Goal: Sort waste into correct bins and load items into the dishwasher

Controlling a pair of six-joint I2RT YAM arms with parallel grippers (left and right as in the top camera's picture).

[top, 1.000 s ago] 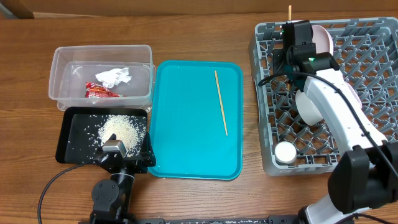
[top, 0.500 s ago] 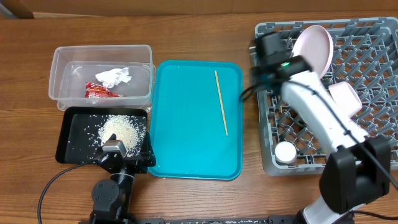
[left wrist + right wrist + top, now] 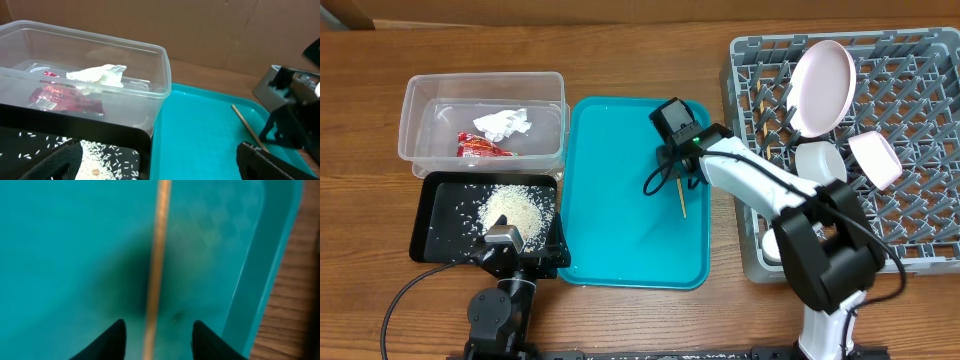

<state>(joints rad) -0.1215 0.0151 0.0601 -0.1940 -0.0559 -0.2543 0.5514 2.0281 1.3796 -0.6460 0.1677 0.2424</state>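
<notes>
Rice [image 3: 512, 208] is already dumped in the black tray [image 3: 430, 235], with the left gripper [image 3: 503, 238] parked there, fingers spread. Wrapper [image 3: 482, 148] and tissue [image 3: 502, 123] are sorted into the clear tub [image 3: 485, 82]. One chopstick [image 3: 157, 255] is left on the teal tray [image 3: 610, 200], straddled low by the right gripper [image 3: 157, 330], fingers apart, nothing clamped. Plates [image 3: 823, 75] are racked in the dish rack [image 3: 920, 250].

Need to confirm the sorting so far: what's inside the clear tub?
The clear tub holds a crumpled white tissue and a red snack wrapper. Nothing else shows, but anything lying beneath those two is covered.
</notes>
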